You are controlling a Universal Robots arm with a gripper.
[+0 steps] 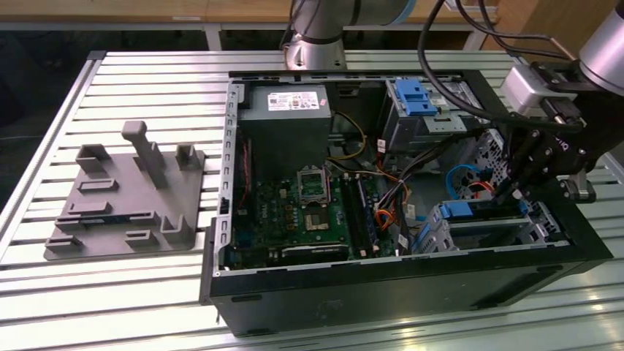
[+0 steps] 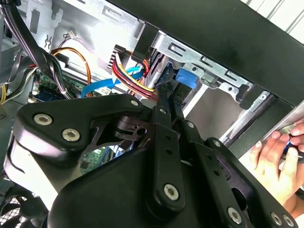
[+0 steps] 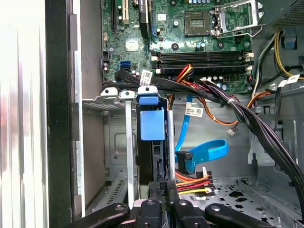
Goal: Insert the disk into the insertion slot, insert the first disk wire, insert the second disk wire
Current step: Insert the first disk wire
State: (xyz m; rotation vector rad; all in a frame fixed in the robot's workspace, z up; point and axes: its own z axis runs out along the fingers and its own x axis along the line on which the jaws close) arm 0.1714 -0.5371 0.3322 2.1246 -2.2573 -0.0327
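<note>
The disk (image 1: 478,210), framed in its blue carrier, sits inside the silver insertion slot (image 1: 487,232) at the case's corner on the exterior view's right. Its blue tab (image 3: 152,124) (image 2: 186,78) shows in both wrist views, between the slot's silver walls (image 3: 116,142). My black gripper (image 1: 502,196) reaches down at the disk's end. Its fingers are pressed together (image 3: 161,187) (image 2: 166,90). A disk wire of red, yellow and black strands (image 3: 192,183) (image 2: 133,73) ends right at the fingertips. A blue flat disk wire (image 3: 204,152) hangs loose beside it.
The open black computer case (image 1: 390,285) lies on a slatted table, holding the green motherboard (image 1: 302,219) and a blue-latched drive cage (image 1: 419,102). A grey fixture plate (image 1: 127,197) rests at the exterior view's left. A person's hand (image 2: 275,156) touches the case's outside.
</note>
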